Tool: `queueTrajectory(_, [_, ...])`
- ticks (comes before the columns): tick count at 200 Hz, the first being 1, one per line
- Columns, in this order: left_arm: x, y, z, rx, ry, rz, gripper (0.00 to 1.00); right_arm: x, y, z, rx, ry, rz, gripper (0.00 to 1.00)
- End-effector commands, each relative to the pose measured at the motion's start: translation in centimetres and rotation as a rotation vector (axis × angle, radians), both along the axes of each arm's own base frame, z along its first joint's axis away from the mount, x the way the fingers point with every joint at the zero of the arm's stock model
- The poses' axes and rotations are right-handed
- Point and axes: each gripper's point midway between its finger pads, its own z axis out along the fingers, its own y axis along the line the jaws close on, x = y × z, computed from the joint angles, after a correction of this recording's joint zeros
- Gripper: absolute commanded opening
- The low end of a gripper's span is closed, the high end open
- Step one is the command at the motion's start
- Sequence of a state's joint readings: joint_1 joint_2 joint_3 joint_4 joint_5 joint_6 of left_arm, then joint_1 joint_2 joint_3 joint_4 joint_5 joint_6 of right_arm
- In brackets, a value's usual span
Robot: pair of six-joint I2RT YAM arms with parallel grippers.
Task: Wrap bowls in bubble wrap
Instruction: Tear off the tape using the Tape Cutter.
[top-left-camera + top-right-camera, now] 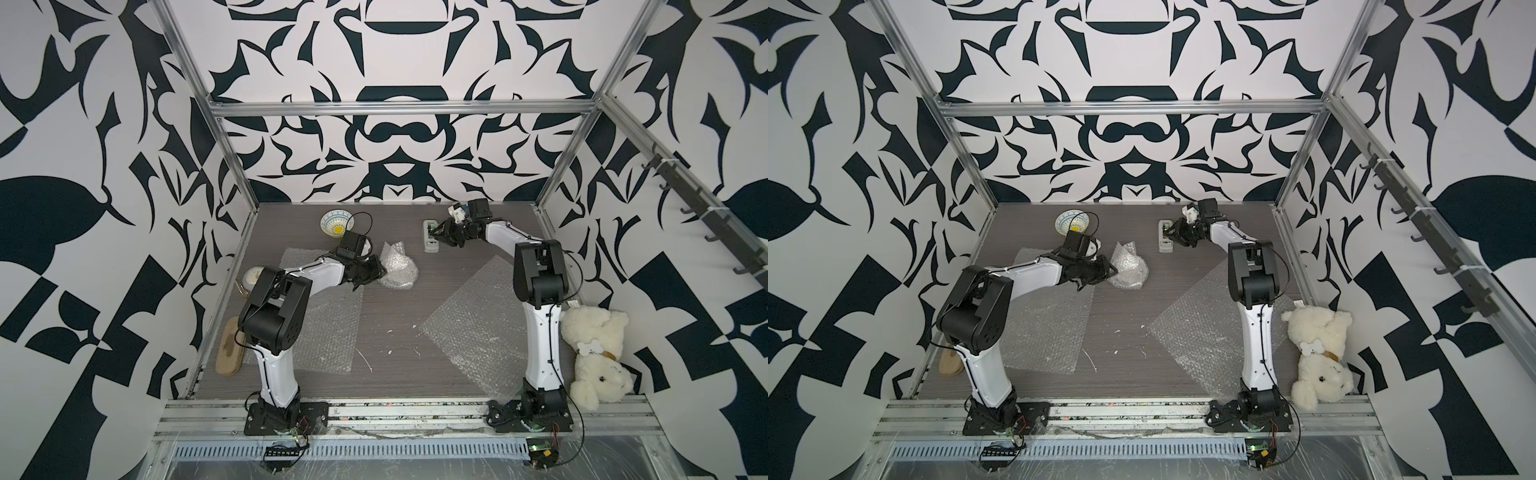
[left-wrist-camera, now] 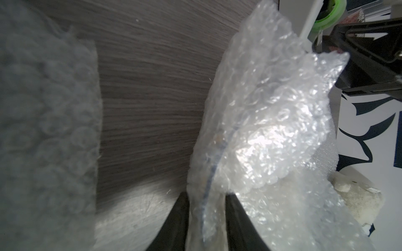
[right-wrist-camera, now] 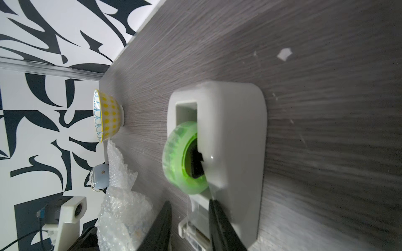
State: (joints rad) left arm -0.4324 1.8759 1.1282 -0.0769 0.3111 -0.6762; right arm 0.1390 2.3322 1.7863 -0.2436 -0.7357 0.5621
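A crumpled bundle of bubble wrap (image 1: 400,268) (image 1: 1129,270) lies mid-table, and my left gripper (image 1: 380,272) (image 1: 1112,272) (image 2: 205,195) is shut on its edge. A thin curved blue line shows through the film (image 2: 261,130); what is inside is hidden. One blue-and-yellow patterned bowl (image 1: 336,222) (image 1: 1071,224) (image 3: 106,116) stands unwrapped at the back. Two flat bubble wrap sheets (image 1: 328,328) (image 1: 478,320) lie on the table. At the white tape dispenser (image 1: 431,237) (image 3: 235,152) my right gripper (image 1: 436,237) (image 1: 1170,239) (image 3: 190,203) is open, its fingers either side of the clear cutter end.
A white teddy bear (image 1: 594,353) (image 1: 1316,357) lies by the right arm's base. A tan oval object (image 1: 230,347) sits at the table's left edge. Behind the left arm a pale round thing (image 1: 251,276) is mostly hidden. Small white scraps (image 1: 388,332) dot the table.
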Motion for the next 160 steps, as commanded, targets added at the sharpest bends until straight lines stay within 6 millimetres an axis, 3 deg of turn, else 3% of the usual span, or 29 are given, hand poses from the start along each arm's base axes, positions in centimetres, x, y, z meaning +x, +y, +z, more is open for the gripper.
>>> queueTrajectory(1, [-0.2,0.2,-0.8,0.026,0.023,-0.012,0.32,0.2,0.3,-0.3,-0.008,0.012,-0.009,0.34])
queueTrajectory(95, [0.1,0.1,-0.2,0.024,0.010,-0.010,0.32,-0.5,0.4,-0.7,-0.015,0.098,-0.018,0.33])
queueTrajectory(129, [0.4,0.2,0.6,0.019,-0.018,-0.002,0.32,-0.4,0.4,0.0,-0.067,0.107,-0.029,0.32])
queueTrajectory(160, [0.2,0.1,0.6,0.010,-0.018,-0.001,0.32,-0.7,0.9,-1.0,-0.062,0.138,0.000,0.31])
